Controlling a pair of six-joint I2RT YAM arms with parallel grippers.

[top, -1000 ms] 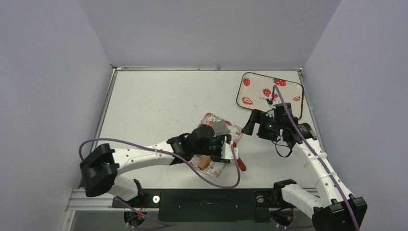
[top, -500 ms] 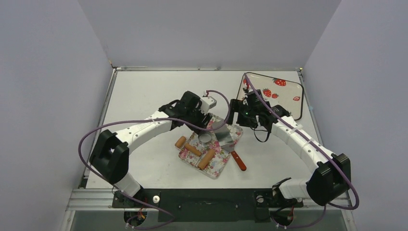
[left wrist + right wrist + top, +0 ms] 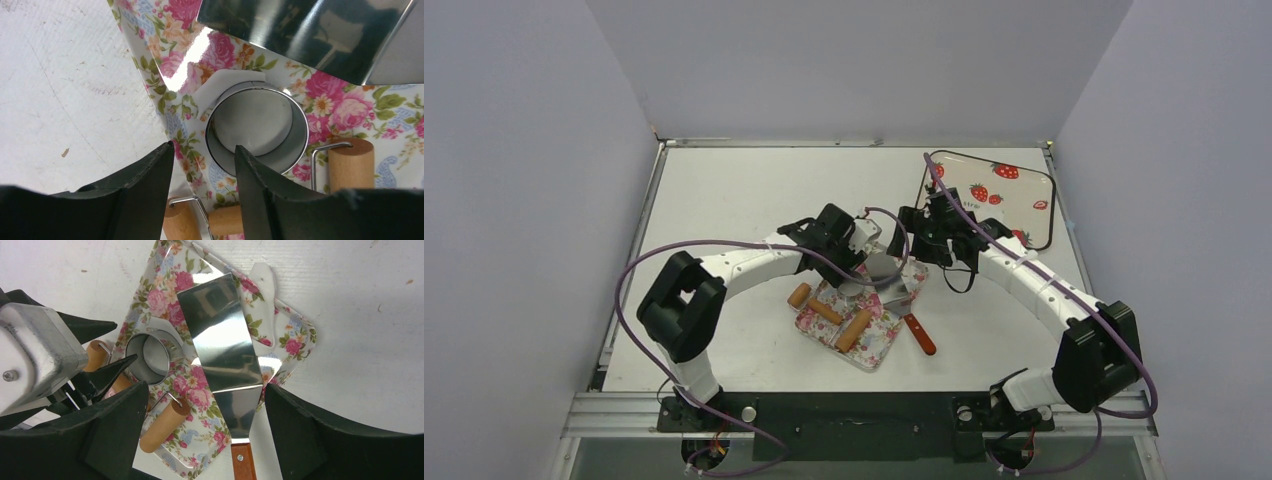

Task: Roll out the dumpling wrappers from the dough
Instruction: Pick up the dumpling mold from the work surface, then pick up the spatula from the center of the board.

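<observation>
Stage: cutting, by the look of it; rolling seemingly done, no cut wrapper in view.
Remaining: probably pressing out discs, lifting them clear, moving them to the other tray, then repeating.
Dough (image 3: 252,122): flat white patch on floral tray (image 3: 159,299), seen inside ring (image 3: 296,147) and poking out past its far-left side.
Floral tray contents: ring, spatula (image 3: 220,335) laid across, roller (image 3: 162,425), white strip (image 3: 264,295), likely trimmings, draped over far rim.
Strawberry tray (image 3: 1024,185): well apart at back right; no wrapper visible on it.
Left gripper (image 3: 203,150): spread open, gripping nothing, tips just short of ring.
Right gripper (image 3: 206,390): spread wide, empty, above spatula.
</observation>
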